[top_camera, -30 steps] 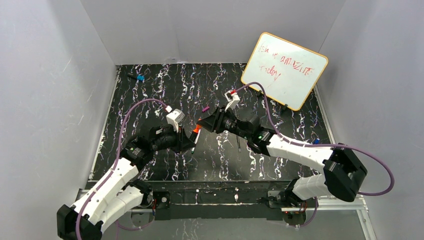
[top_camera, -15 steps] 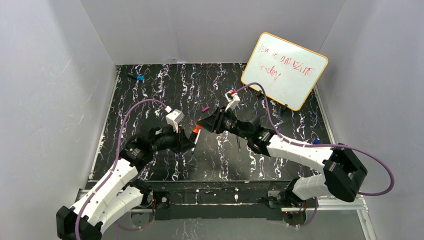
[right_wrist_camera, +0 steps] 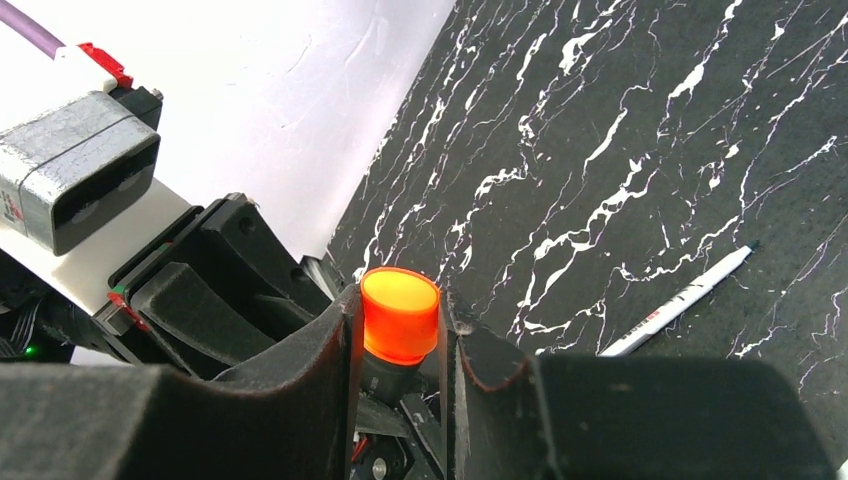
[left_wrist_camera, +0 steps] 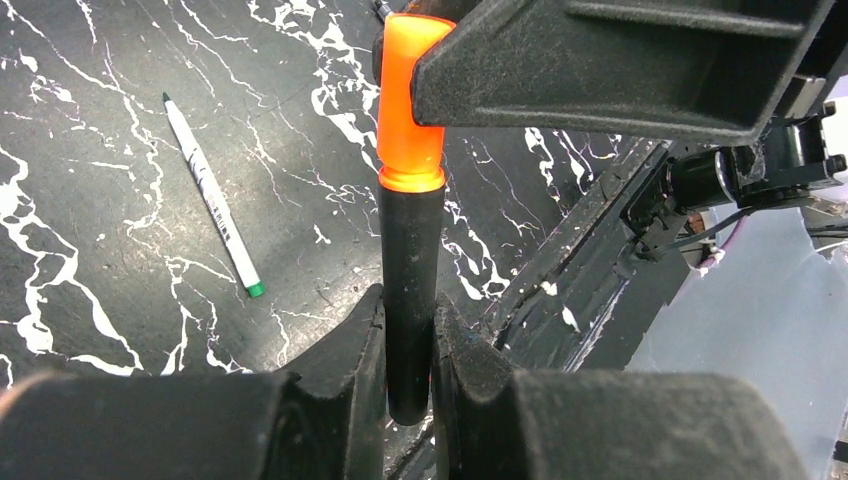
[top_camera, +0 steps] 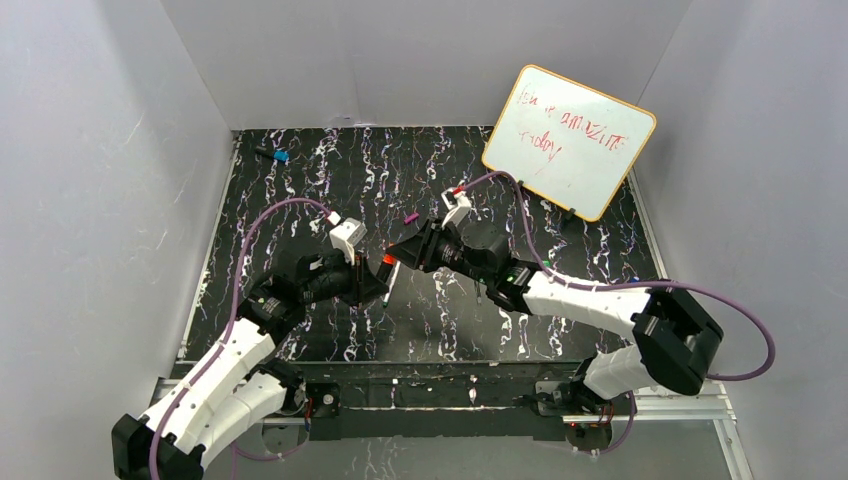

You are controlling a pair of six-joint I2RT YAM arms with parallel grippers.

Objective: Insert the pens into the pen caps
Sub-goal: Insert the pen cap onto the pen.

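Now the left gripper [left_wrist_camera: 408, 318] is pinching the black marker [left_wrist_camera: 410, 240] low on its barrel, bracing it, while the right gripper [right_wrist_camera: 398, 305] is clamping the orange cap [left_wrist_camera: 408, 110] so both are lining up end to end above the marbled mat [left_wrist_camera: 120, 100]. Glossy cap is looking seated, a thin seam showing at its collar.

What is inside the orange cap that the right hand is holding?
The black marker runs up into the orange cap; the left hand grips its barrel. The cap covers the tip, so how deep it sits cannot be seen.
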